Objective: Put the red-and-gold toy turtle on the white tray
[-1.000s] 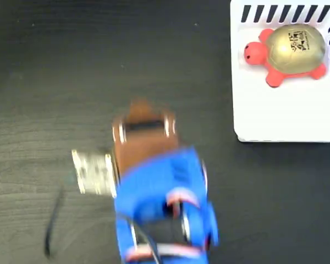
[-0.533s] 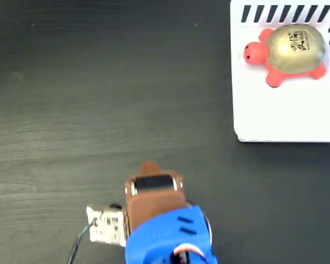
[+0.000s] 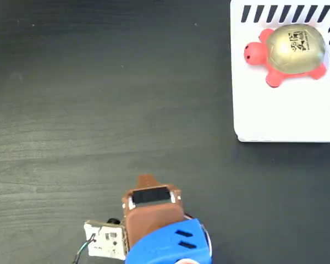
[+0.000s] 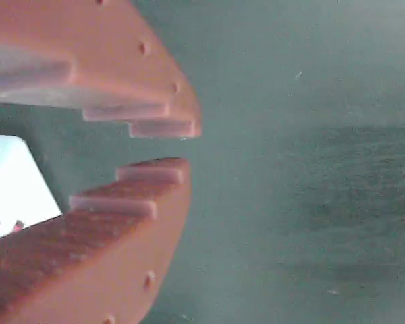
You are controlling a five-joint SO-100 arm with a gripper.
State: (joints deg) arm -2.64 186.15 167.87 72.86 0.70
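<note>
Wrist view showed you the hand (image 4: 179, 147) close up: two brown-orange toothed fingers (image 4: 121, 81) with only a narrow gap between their tips, and nothing between them. Behind the fingers lay the dark counter (image 4: 304, 169), blurred, and at the left edge of that view a pale corner of the white tray (image 4: 13, 182) peeked out between the fingers.

From the fixed view you saw the hand (image 3: 147, 181) low in the picture, near the bottom edge and a little left of centre, its brown tip pointing up the frame. The blue arm housing (image 3: 170, 247) sat just below it, cut off by the bottom edge, and a small pale circuit board with wires (image 3: 105, 241) hung at its left side. Around the hand the black wood-grain counter (image 3: 99, 99) was bare.

Well apart from the hand, in the top right corner, sat the white tray (image 3: 280, 118), with black diagonal stripes along its top and right edges. The red-and-gold toy turtle (image 3: 289, 52) rested on the tray's upper part, just below the top stripes, its coral-red head pointing left and its gold shell showing a black printed mark. The hand touched neither turtle nor tray.
</note>
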